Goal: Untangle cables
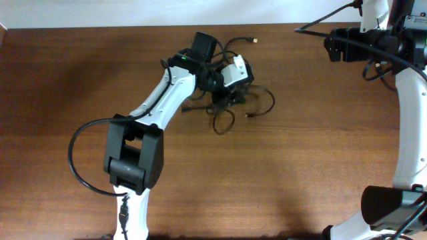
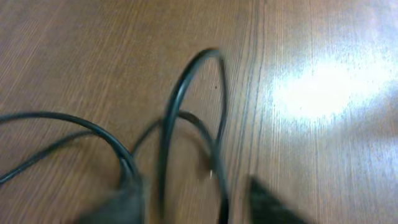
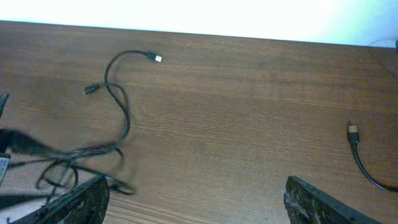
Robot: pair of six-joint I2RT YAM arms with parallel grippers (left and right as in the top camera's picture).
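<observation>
Cables (image 1: 233,103): a light, limp, slippery tangle in the overhead frame's upper middle, beneath our left gripper (image 2: 193,190), jaws apart astride a loop; right gripper (image 3: 196,186) gapes empty; we'd pinch beside a plug end.

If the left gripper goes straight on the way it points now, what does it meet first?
Probably the black cable loop, arching right ahead of the open left gripper. The picture is blurred, so how near is unclear.
</observation>
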